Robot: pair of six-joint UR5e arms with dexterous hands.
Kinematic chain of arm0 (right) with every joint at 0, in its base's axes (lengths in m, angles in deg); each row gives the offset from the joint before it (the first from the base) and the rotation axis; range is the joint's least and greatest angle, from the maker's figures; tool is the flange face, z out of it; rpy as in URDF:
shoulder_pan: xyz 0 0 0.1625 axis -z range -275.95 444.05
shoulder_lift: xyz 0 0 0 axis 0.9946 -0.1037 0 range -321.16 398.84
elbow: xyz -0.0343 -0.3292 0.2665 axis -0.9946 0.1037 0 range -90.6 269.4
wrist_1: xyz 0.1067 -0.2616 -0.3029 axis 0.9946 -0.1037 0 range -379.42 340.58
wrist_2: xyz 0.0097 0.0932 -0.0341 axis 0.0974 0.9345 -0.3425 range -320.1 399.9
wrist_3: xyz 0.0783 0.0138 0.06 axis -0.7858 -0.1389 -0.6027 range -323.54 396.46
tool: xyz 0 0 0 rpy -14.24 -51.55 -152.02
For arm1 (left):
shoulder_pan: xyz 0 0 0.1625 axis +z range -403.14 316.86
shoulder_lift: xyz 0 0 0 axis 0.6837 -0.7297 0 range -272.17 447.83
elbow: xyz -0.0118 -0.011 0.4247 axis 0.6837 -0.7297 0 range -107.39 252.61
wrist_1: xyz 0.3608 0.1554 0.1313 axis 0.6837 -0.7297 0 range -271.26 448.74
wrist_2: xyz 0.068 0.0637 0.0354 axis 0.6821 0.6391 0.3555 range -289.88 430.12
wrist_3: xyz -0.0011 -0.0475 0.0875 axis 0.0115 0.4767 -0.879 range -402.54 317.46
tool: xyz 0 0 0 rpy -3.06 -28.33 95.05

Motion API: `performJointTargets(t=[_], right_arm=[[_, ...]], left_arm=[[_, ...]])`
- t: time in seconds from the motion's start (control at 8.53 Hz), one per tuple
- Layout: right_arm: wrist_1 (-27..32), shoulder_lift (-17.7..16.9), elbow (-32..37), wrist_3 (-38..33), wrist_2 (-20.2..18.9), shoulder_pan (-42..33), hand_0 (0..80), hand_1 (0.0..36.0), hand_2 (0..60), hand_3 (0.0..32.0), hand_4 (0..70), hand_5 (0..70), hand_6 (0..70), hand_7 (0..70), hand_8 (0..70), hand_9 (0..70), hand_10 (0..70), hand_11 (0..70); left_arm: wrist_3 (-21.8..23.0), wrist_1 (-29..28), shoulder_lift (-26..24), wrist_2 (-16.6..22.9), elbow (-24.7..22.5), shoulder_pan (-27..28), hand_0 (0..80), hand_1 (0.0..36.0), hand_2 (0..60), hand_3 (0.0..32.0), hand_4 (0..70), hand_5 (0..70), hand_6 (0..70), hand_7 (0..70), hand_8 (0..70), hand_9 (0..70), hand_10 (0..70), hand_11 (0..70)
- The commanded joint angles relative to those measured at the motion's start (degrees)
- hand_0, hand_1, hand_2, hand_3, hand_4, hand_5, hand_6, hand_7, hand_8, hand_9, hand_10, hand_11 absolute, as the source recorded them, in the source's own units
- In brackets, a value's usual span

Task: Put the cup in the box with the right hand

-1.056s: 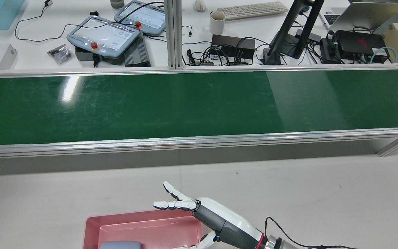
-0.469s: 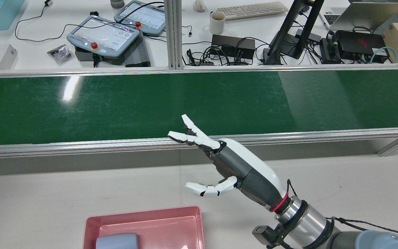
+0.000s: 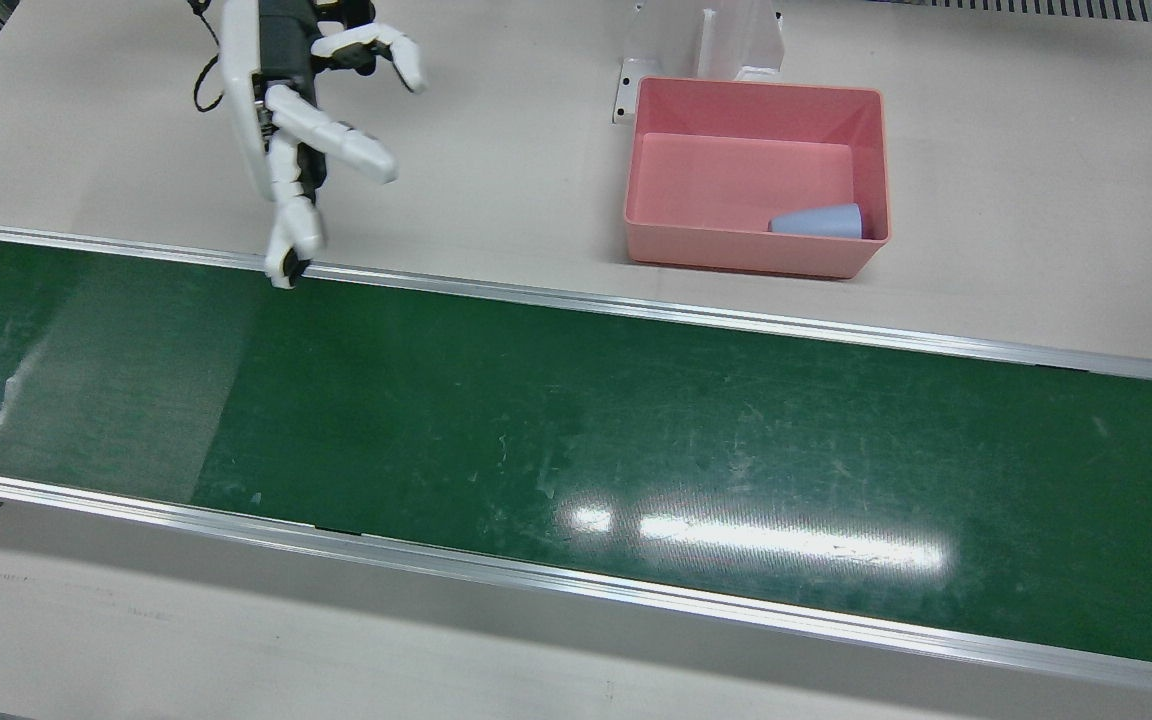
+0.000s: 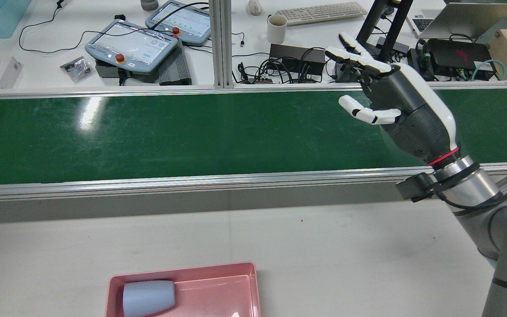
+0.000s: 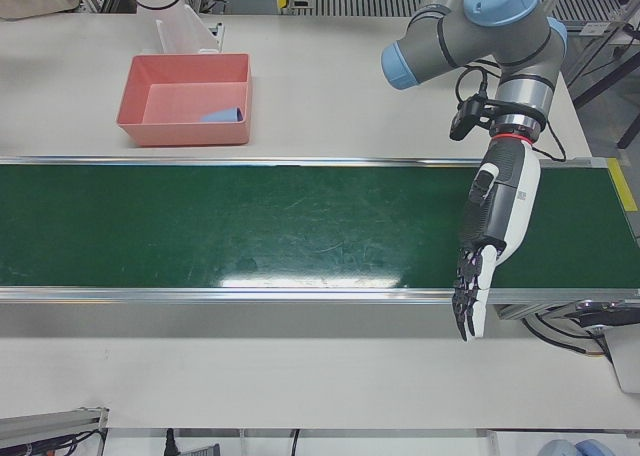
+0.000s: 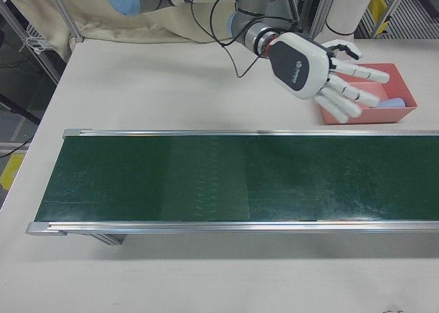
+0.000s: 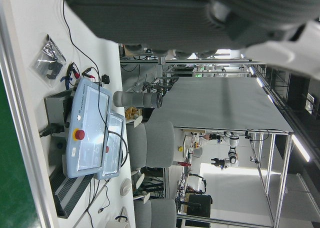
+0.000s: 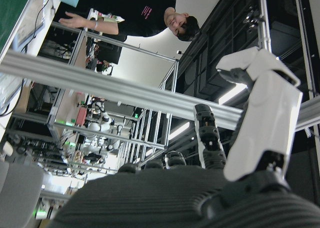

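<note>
Job looks done: the cup (image 3: 818, 221) lies sideways in the box (image 3: 861, 160), right hand (image 4: 405, 105) raised at two o'clock, fingers (image 4: 370, 115) spread, empty.

The cup (image 3: 818, 221) lies in the box (image 3: 756, 98), beside the conveyor belt (image 3: 576, 420).

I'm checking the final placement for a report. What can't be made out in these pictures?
- Rear view: box and cup cut off by the bottom edge.
- Right-front view: right hand covers much of the box; only a sliver of the cup shows.
- Left-front view: cup too small to see its opening.
- Both hand views: no box or cup.
</note>
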Motion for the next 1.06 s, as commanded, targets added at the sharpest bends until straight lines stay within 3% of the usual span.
performJointTargets(t=[0.0, 0.23, 0.47, 0.59, 0.7, 0.94], right_arm=[[-1.02, -2.87, 17.81, -11.53, -17.69, -23.74, 47.5, 22.6, 38.3, 0.0, 7.6, 3.8, 1.7, 3.8, 0.0, 0.0, 0.0, 0.0], [0.64, -3.05, 27.16, -12.44, -23.72, -35.46, 47.8, 24.4, 41.2, 0.0, 2.9, 4.4, 1.1, 0.1, 0.0, 0.0, 0.0, 0.0], [10.71, -3.14, 39.71, -12.44, -26.54, -40.85, 47.1, 23.6, 39.0, 0.0, 0.0, 4.5, 0.6, 0.0, 0.0, 0.0, 0.0, 0.0], [12.24, -3.22, 41.60, -13.48, -26.64, -40.96, 46.8, 22.8, 37.3, 0.0, 0.0, 4.5, 0.6, 0.0, 0.0, 0.0, 0.0, 0.0], [12.25, -5.66, 41.62, -14.63, -26.64, -40.35, 46.7, 22.2, 35.0, 0.0, 0.0, 4.5, 0.6, 0.0, 0.0, 0.0, 0.0, 0.0], [12.25, -6.48, 41.71, -17.00, -26.73, -40.52, 46.7, 22.5, 35.3, 0.0, 0.0, 4.6, 0.6, 0.0, 0.0, 0.0, 0.0, 0.0]], left_arm=[[0.00, 0.00, 0.00, 0.00, -0.09, 0.00, 0.0, 0.0, 0.0, 0.0, 0.0, 0.0, 0.0, 0.0, 0.0, 0.0, 0.0, 0.0], [0.00, 0.00, 0.00, 0.00, -0.09, 0.00, 0.0, 0.0, 0.0, 0.0, 0.0, 0.0, 0.0, 0.0, 0.0, 0.0, 0.0, 0.0], [0.00, 0.00, 0.00, 0.00, -0.09, 0.00, 0.0, 0.0, 0.0, 0.0, 0.0, 0.0, 0.0, 0.0, 0.0, 0.0, 0.0, 0.0], [0.00, 0.00, 0.00, 0.00, -0.09, 0.00, 0.0, 0.0, 0.0, 0.0, 0.0, 0.0, 0.0, 0.0, 0.0, 0.0, 0.0, 0.0], [0.00, 0.00, 0.00, 0.00, -0.09, 0.00, 0.0, 0.0, 0.0, 0.0, 0.0, 0.0, 0.0, 0.0, 0.0, 0.0, 0.0, 0.0], [0.00, 0.00, 0.00, 0.00, -0.09, 0.00, 0.0, 0.0, 0.0, 0.0, 0.0, 0.0, 0.0, 0.0, 0.0, 0.0, 0.0, 0.0]])
